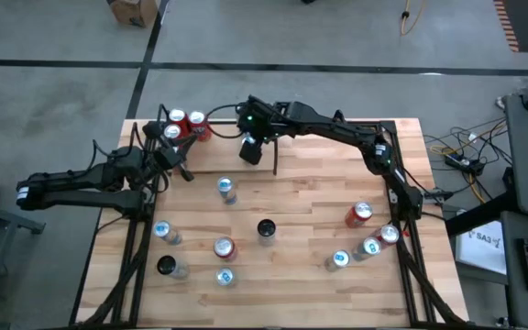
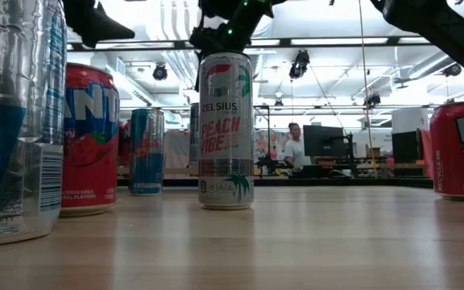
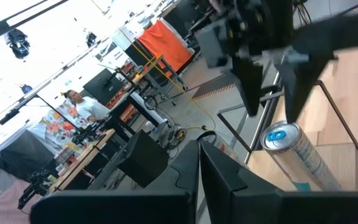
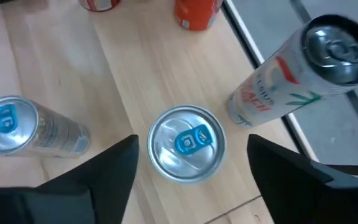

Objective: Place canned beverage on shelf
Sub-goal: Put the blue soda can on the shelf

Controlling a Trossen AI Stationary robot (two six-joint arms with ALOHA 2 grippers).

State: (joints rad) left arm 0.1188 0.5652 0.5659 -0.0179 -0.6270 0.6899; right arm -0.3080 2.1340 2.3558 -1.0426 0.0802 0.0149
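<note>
Silver, blue-tabbed, the can (image 4: pixel 187 144) stands upright on the wood shelf (image 1: pixel 310 206) directly beneath the right gripper (image 4: pixel 191 165), its long axis vertical between the spread fingers, nothing pinched yet. The shelf (image 1: pixel 168 137) also holds red cans (image 1: pixel 186 124). The left gripper (image 1: pixel 177 165), pressed together, waits beside that shelf.

Right gripper (image 1: pixel 251 152) reaching across toward the far edge, pointing down with jaws spread wide; left gripper (image 1: pixel 183 171) extended inward, jaws closed.
</note>
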